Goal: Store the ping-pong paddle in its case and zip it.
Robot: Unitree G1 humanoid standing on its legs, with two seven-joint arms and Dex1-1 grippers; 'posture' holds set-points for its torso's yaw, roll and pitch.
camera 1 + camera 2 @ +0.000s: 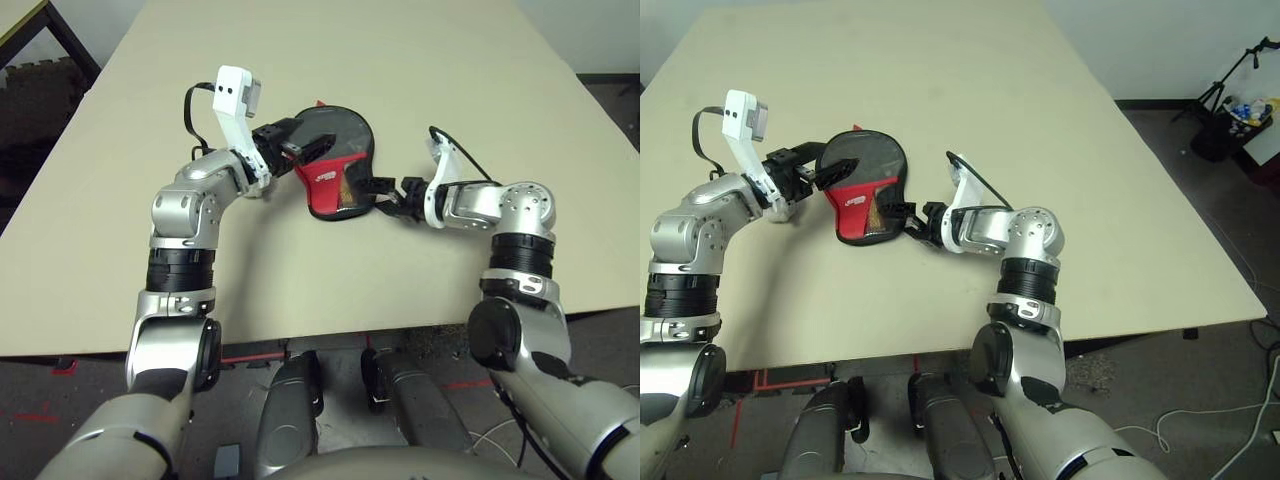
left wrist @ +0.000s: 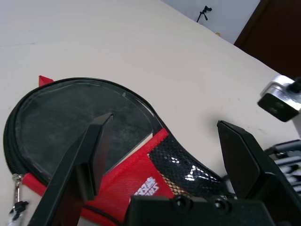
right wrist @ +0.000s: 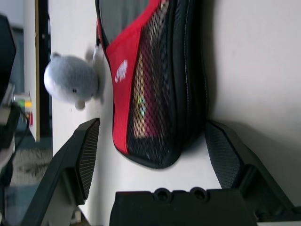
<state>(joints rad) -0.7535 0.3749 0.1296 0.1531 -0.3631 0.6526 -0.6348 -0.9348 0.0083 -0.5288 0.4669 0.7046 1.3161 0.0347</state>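
A paddle-shaped case (image 1: 335, 165) of black fabric with red trim lies flat on the smooth beige table (image 1: 400, 60), its clear plastic side showing the dark round face of the ping-pong paddle (image 2: 70, 117) inside, while black mesh hides all but a glimpse of the striped handle. The left gripper (image 2: 164, 155) hovers over the case's round end and the right gripper (image 3: 155, 150) faces its narrow end, each with its 2 black fingers spread wide and empty. A soft grey-white lump (image 3: 70, 80) sits beside the case.
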